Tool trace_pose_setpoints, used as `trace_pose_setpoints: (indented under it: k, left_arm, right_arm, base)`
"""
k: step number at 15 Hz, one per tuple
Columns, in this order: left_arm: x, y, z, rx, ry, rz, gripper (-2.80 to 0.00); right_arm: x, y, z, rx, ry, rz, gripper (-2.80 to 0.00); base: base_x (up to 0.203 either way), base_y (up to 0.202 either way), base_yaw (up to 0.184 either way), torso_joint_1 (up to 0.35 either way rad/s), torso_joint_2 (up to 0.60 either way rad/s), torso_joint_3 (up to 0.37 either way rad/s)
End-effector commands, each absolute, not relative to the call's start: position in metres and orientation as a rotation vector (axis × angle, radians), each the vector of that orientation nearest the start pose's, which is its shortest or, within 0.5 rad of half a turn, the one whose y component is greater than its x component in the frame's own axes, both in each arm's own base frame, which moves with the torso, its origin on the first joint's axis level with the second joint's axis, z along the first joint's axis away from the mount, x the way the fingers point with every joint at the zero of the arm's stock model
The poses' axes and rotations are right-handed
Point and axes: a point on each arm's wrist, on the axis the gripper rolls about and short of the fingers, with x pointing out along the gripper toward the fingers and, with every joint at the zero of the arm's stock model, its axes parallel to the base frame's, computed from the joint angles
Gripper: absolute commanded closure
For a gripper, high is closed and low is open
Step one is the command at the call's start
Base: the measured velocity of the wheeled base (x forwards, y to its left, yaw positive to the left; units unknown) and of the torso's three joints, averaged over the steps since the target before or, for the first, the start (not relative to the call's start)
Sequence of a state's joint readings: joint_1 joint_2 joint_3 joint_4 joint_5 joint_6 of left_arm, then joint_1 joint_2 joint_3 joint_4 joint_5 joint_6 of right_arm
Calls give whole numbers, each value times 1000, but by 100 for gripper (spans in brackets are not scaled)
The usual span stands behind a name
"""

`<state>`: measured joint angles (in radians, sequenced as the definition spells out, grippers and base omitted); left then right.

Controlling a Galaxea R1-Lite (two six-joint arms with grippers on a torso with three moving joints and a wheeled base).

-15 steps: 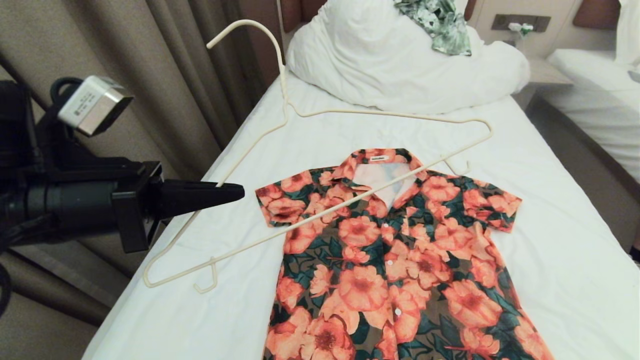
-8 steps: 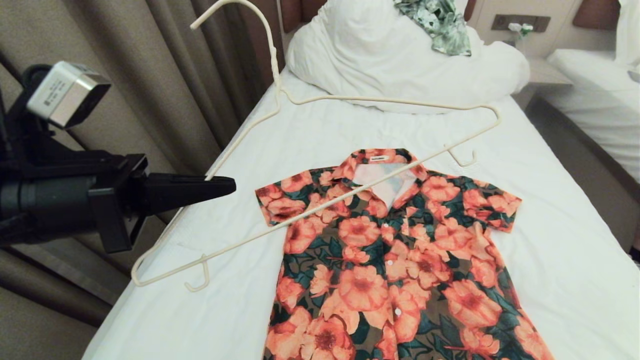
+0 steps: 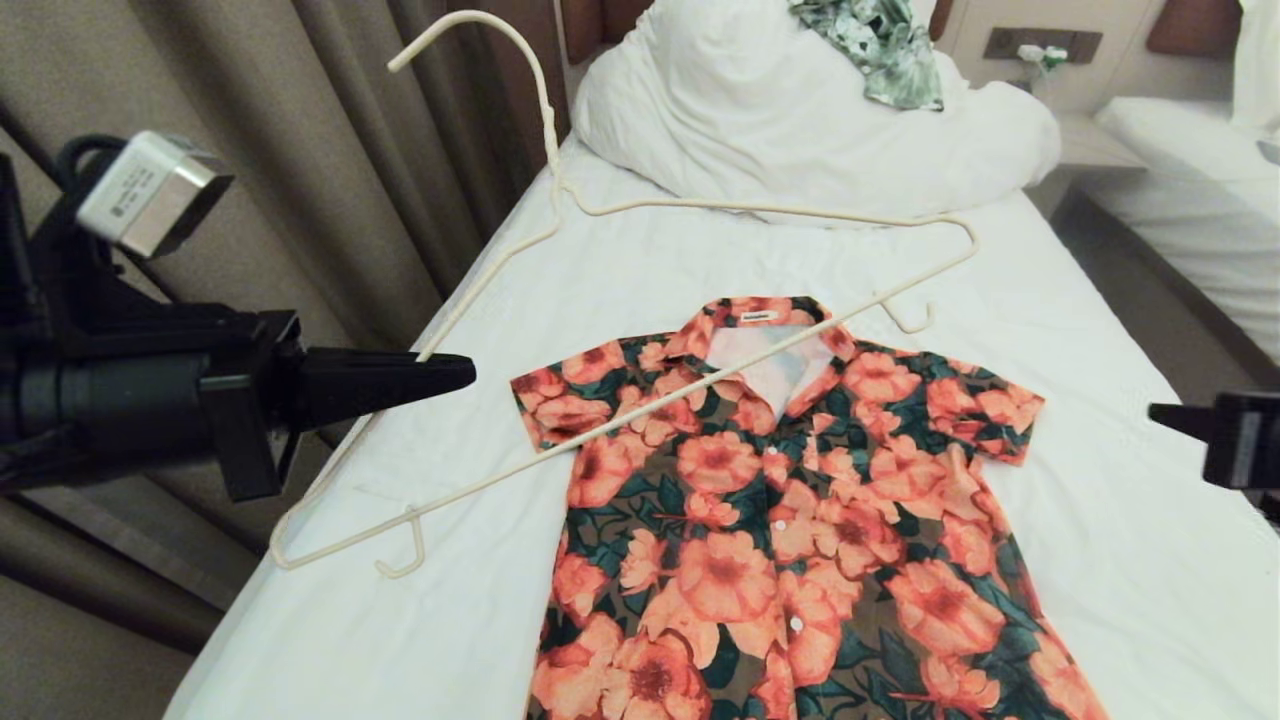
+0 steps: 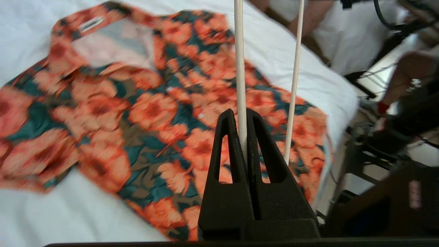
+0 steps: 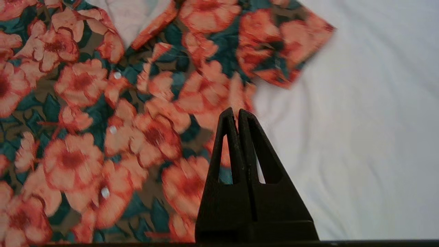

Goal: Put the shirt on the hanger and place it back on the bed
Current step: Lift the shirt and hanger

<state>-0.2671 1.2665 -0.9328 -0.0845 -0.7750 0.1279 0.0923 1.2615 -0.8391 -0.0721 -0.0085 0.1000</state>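
Shirt [image 3: 790, 510] label unreadable | left gripper [image 4: 244, 113] clamps hanger [image 3: 700, 210] | right gripper [image 5: 237, 113] closed, empty

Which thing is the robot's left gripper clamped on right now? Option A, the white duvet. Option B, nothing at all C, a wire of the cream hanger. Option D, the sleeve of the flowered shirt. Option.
C: in the left wrist view the left gripper has its fingers shut on a thin wire of the hanger, which is held above the shirt on the bed.
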Motion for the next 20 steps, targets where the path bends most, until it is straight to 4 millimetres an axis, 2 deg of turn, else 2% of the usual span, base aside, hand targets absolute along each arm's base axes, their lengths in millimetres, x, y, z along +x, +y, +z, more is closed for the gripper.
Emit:
trace_pose_setpoints:
  k: [1,4,8,11,13,14,16,17,20]
  left_arm:
    - [191,-68,272,49,205,-1031,0]
    - [192,-68,273,51,198,-1026,0]
    - [193,-66,273,50,196,-1019,0]
    - [193,-66,274,52,189,-1018,0]
    - [192,-66,274,52,189,-1018,0]
    - [192,-66,273,52,191,-1021,0]
    - [191,-66,273,53,192,-1023,0]
    - [191,-66,273,53,191,-1023,0]
    - [192,-66,273,52,193,-1022,0]
  right_arm:
    - [279,42,219,74,507,92,0]
    - [349,75,211,62,518,89,0]
    - [415,104,203,96,591,49,0]
    - [451,117,172,118,678,4,0]
    - [461,120,153,107,706,-27,0]
    - [468,121,146,94,678,-52,0]
    - [480,121,146,119,561,-55,0]
    - [483,121,146,131,527,-47,-280]
    - [483,128,147,130,507,-32,-280]
  base:
    - [0,0,0,0,0,0]
    - [0,0,0,0,0,0]
    - [0,0,0,0,0,0]
    - [0,0,0,0,0,0]
    - [0,0,0,0,0,0]
    - [0,0,0,0,0,0]
    - [0,0,0,0,0,0]
    - [0,0,0,0,0,0]
    - [0,0,0,0,0,0]
